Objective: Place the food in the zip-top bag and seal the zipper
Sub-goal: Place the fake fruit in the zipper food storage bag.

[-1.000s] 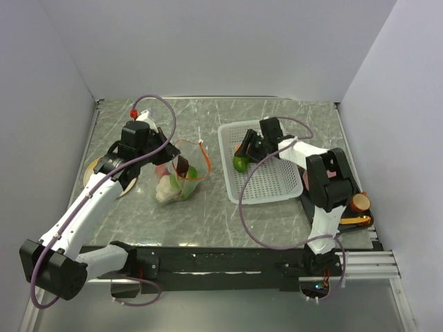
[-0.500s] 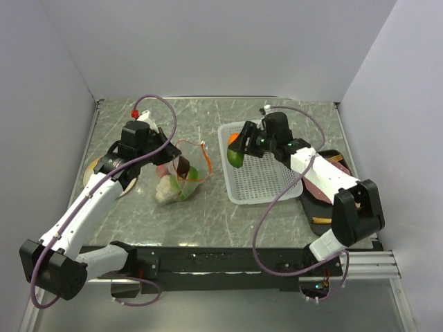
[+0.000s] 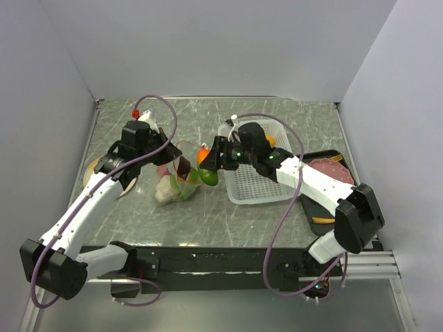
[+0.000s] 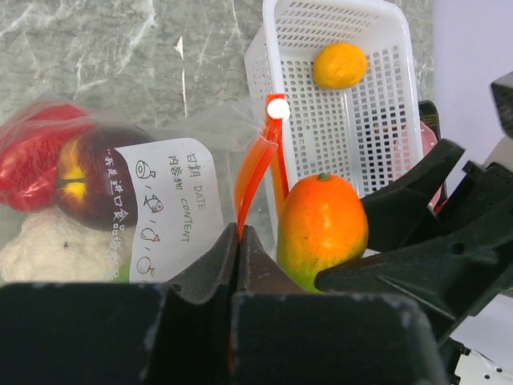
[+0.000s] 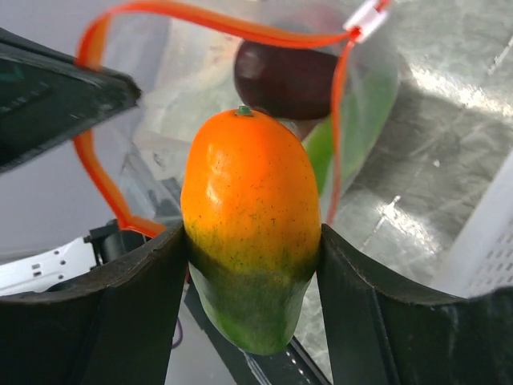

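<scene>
Right hand (image 3: 210, 168) gripped the mango (image 5: 250, 224) by its green lower half, one finger pressed on each side and the orange end pointing out past the fingertips. It held the fruit off the bench (image 3: 138, 207), between the white basket (image 3: 259, 188) and the zip-top bag (image 3: 178, 181), right at the bag's mouth. In the right wrist view the orange tip sat in front of the open loop of the zipper (image 5: 200, 20).

Left hand (image 4: 238, 258) was closed, its two fingers pinched together on the orange-red zipper strip and holding that side of the mouth up. A white slider (image 4: 278, 107) sat at the far end of the strip. The mouth was unsealed and gaped toward the mango.

Inside the clear bag lay a red pepper (image 4: 32, 156), a dark purple ball (image 4: 88, 188) and a white cauliflower (image 4: 44, 250), behind a white label (image 4: 164, 210) printed on the plastic. Something green showed low in the bag, but its kind could not be told.

An orange (image 4: 340, 65) rested alone in the basket near the far wall. To the right of the basket, a dark tray (image 3: 343, 153) carried a flat pink slab (image 3: 331, 168).
</scene>
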### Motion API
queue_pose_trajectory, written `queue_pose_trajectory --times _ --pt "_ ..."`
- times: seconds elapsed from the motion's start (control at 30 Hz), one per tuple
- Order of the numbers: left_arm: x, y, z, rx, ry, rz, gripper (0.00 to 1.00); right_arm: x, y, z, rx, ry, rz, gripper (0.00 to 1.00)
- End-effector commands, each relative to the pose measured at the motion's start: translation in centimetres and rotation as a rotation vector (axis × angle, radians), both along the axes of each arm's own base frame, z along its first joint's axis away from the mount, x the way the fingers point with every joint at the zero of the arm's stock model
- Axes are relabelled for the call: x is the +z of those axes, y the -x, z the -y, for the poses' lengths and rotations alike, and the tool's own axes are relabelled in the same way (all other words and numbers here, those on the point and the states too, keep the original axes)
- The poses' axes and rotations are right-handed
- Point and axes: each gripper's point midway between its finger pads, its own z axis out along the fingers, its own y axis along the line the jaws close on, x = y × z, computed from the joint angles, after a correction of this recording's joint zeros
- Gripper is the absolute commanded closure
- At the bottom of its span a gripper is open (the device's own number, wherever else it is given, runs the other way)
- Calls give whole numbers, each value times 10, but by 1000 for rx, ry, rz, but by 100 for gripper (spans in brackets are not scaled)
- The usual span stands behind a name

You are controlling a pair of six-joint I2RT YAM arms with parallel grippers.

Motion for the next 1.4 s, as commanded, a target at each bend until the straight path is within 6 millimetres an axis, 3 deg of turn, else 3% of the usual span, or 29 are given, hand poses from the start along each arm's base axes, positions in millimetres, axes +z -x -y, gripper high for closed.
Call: queue_pose_trajectory --times 0.0,0.2,0.4,0.67,0.9,1.0,1.23,1.37 --pt "20 -1 7 -38 29 55 99 56 -11 -13 8 -104 129 69" --pt "18 0 7 -33 33 56 99 66 -17 -29 41 -97 134 69" --pt "22 -3 7 -33 29 63 99 42 0 -40 89 -66 94 69" --pt "33 -3 8 -32 50 87 99 -3 -8 -39 90 74 59 69" --pt "35 -4 9 -39 49 92 99 -2 -14 -44 94 82 69 68" --pt "33 -4 9 -41 45 84 99 2 -17 -47 92 81 76 65" --pt "32 -2 7 -27 50 85 99 5 -25 -50 68 77 86 38" --pt "33 -3 8 -29 49 85 99 2 -25 -49 69 91 75 30"
